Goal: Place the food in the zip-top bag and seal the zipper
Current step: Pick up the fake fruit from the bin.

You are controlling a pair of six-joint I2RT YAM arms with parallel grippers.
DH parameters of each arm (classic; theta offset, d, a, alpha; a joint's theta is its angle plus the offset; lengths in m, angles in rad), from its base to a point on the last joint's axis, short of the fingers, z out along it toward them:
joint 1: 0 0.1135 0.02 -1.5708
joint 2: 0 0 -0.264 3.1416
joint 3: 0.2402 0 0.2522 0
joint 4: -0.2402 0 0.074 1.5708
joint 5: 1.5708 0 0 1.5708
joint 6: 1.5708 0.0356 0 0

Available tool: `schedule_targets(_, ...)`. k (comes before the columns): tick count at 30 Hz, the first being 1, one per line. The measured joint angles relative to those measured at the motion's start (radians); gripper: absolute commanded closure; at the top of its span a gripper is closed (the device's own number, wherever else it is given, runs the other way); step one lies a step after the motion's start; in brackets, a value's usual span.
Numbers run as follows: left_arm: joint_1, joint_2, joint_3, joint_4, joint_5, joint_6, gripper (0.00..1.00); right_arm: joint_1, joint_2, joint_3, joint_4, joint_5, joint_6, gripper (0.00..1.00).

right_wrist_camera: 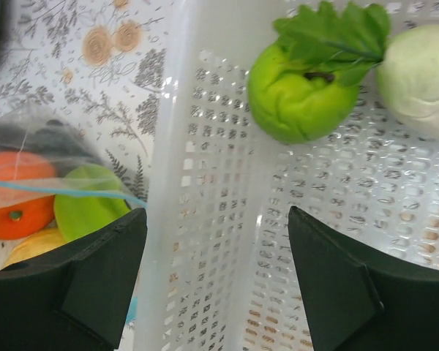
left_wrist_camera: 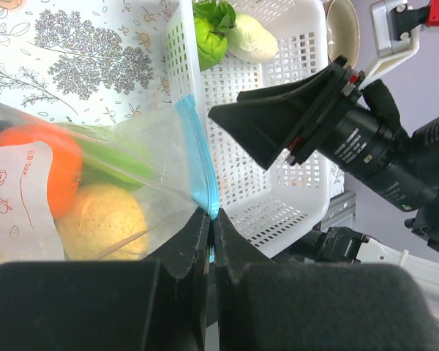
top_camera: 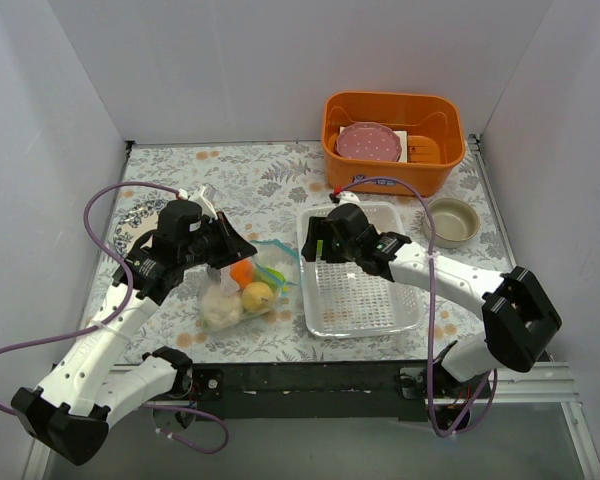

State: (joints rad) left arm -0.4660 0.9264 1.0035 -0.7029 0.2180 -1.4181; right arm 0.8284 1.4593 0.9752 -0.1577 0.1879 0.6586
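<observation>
- Left gripper [left_wrist_camera: 211, 219] is clamped on the zipper [left_wrist_camera: 197, 153] at the bag's [left_wrist_camera: 143, 128] corner.
- Bag sits on the table [top_camera: 280, 180], just left of the tray [right_wrist_camera: 205, 146]; orange [left_wrist_camera: 55, 164] and lemon [left_wrist_camera: 102, 223] are inside.
- Right gripper [right_wrist_camera: 218, 219] is spread wide, straddling the tray's left wall.
- Green toy [right_wrist_camera: 300, 95] and white toy [right_wrist_camera: 421, 73] lie in the tray.

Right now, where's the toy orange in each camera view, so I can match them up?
Top external: the orange sits left of centre, inside the zip-top bag.
Left wrist: the orange is at the left edge, inside the bag.
Right wrist: the orange is at the lower left, inside the bag.
Shared landmark: the perforated tray, to the orange's right in every view.
</observation>
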Motion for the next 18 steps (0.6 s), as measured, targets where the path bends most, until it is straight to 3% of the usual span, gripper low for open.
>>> schedule_targets(9,0.000,-0.001,0.000,0.000,0.000,0.000,1.00,-0.140,0.138,0.155,-0.111,-0.001,0.020,0.18)
schedule_targets(18,0.000,-0.001,0.000,0.000,0.000,0.001,1.00,-0.167,0.227,0.213,-0.141,-0.020,0.019,0.18)
